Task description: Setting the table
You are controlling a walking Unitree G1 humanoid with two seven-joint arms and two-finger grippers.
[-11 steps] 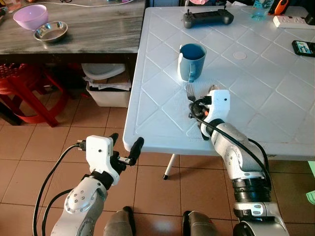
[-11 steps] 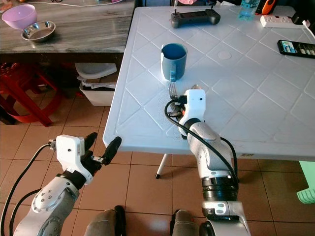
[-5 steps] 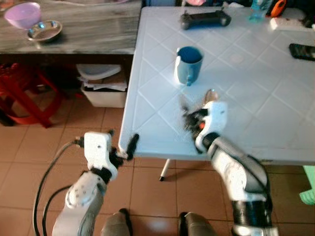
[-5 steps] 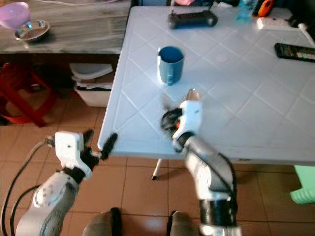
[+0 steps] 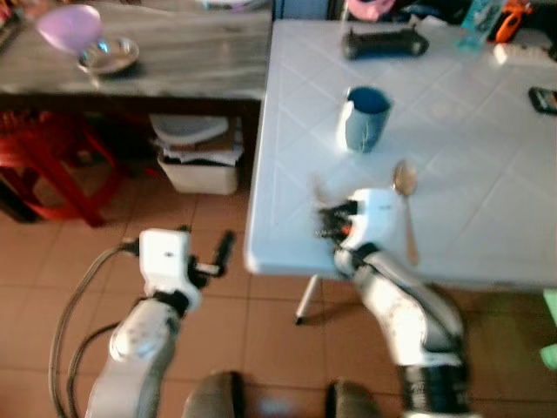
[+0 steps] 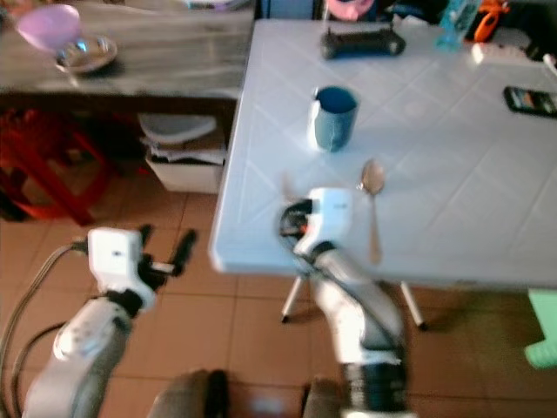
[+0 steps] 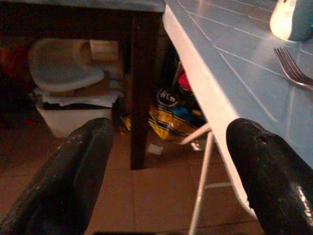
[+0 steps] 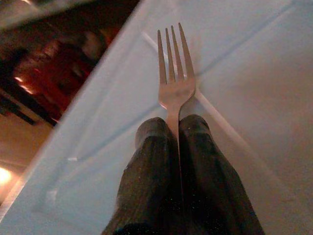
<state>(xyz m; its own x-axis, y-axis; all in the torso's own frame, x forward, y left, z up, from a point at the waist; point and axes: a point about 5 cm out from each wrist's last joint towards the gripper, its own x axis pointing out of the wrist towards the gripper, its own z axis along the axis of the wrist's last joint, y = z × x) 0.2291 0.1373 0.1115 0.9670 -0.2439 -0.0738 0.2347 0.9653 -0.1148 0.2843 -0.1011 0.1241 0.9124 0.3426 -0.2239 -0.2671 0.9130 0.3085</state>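
On the white table (image 5: 487, 131), near its front edge, the right gripper (image 8: 175, 128) was pinched tight on a fork (image 8: 174, 78), handle clamped between both black fingers (image 8: 151, 161), tines sticking out past the tips and low over the tabletop. Can't tell if the tines touched the surface. Head views were blurred; the fork (image 7: 293, 68) also showed from the left wrist, beyond the table edge.

Just beside that gripper, on its right, a spoon (image 5: 405, 209) lay flat on the table, bowl pointing away from the robot. Farther out from the gripper stood a blue mug (image 5: 365, 117), upright, handle toward the robot. Well beyond that, at the table's far side: a dark controller (image 5: 385, 42), and a phone (image 6: 529, 100) off to the right.

The left gripper (image 7: 168, 161) hung above table height, left of the table's edge, over the tile floor (image 5: 52, 261). Fingers (image 7: 73, 171) spread wide, holding nothing.

Room, left of the right gripper: a dark wooden counter (image 5: 174, 65) butted against the white table, carrying a purple bowl (image 5: 71, 26) and a metal bowl (image 5: 108, 55) touching or nearly so. Under it a white bin (image 5: 200, 165) with stuff piled on top, plus a red stool (image 5: 43, 165) farther left. A yellow-blue bag (image 7: 176, 115) sat under the white table by its leg.
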